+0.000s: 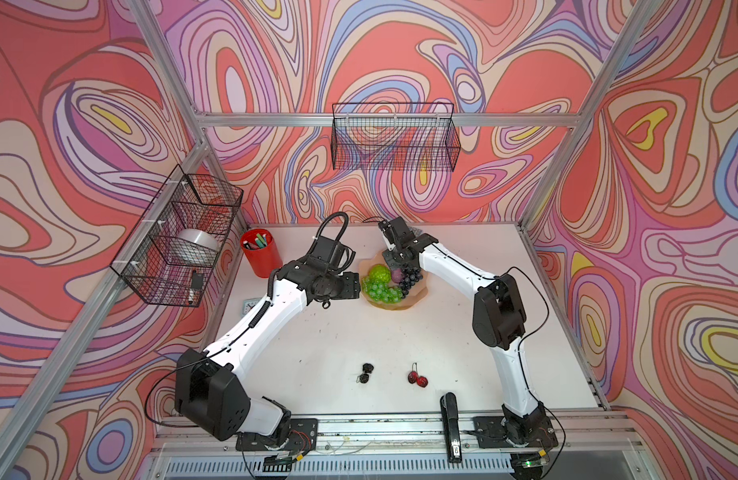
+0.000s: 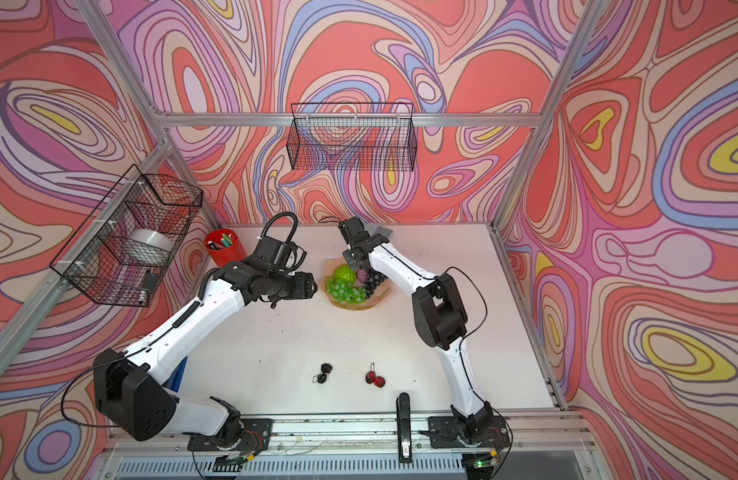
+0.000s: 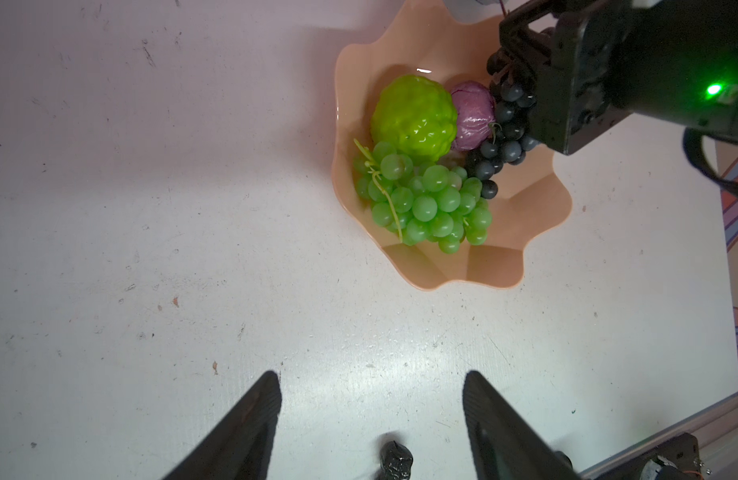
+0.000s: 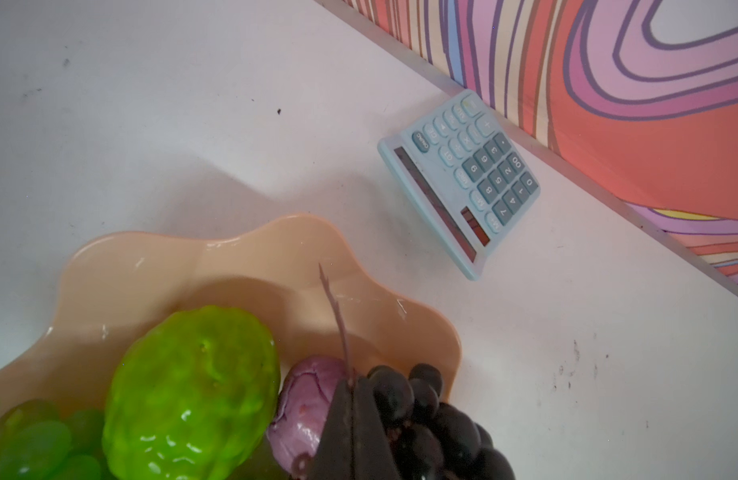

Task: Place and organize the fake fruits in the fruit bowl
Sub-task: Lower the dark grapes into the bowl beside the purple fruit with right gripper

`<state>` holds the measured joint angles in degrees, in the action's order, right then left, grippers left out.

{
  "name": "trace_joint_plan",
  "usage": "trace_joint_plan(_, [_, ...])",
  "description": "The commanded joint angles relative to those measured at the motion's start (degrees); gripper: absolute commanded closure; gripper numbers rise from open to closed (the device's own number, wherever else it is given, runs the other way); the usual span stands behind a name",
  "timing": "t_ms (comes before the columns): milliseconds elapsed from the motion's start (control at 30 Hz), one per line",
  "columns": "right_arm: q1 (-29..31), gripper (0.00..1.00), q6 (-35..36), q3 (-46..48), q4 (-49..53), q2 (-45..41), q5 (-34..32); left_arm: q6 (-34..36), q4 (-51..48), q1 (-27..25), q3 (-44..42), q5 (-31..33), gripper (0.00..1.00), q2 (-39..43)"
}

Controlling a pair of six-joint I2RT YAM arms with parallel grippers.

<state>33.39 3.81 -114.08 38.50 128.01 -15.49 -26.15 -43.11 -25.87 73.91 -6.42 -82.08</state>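
Right gripper (image 4: 352, 399): jaws pinched fully together on the stem (image 4: 336, 307) of the dark purple grape bunch (image 3: 504, 141). The bunch sits inside the fruit bowl (image 3: 521, 257), on the side nearest the right arm, touching the bumpy purple ball (image 3: 473, 116). Its long axis runs along the bowl wall, and the stem end points up into the gripper.

Looks like the release step: the bunch appears to rest on the fruit below it, so opening the jaws should be enough (can't tell whether its full weight is down yet).

Also in the bowl are the bumpy lime-green ball (image 3: 415, 116) and the green grape bunch (image 3: 425, 203), packed on the side toward the left arm.

Left gripper (image 3: 371, 376): jaws wide apart, holding nothing, hovering over bare table (image 1: 317, 340) just beside the bowl.

Left to do: the black cherry pair (image 1: 366, 372) and red cherry pair (image 1: 417, 375). Both are on the table near the front edge, well apart from the bowl.

- The black pair lies toward the left arm's side, the red pair toward the right arm's.
- The left gripper is the free one, so the black pair is its likely pick; that means reaching back toward its own base.
- These are small targets with thin stems, so the grasp needs to be narrow.
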Motion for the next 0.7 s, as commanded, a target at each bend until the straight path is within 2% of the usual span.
trace_joint_plan(0, [0.51,1.0,0.92,-1.97,0.22,2.2,0.91,0.63,-1.45,0.4,0.28,-0.05,0.27,0.51])
trace_joint_plan(233, [0.54,1.0,1.55,-4.65,1.17,4.32,0.92,0.52,-1.71,0.64,0.18,-0.09,0.27,1.04])
trace_joint_plan(400, [0.52,0.84,1.9,-4.67,1.35,5.06,0.89,0.4,-1.73,0.64,0.35,-0.3,0.26,1.05])
trace_joint_plan(500, [0.48,0.69,1.45,-4.75,1.62,4.89,1.38,0.31,-1.97,0.64,0.59,-0.26,0.26,1.14])
trace_joint_plan(667, [0.53,0.66,0.52,-4.53,1.22,3.75,4.27,0.31,-2.57,0.62,0.89,0.31,0.26,1.65])
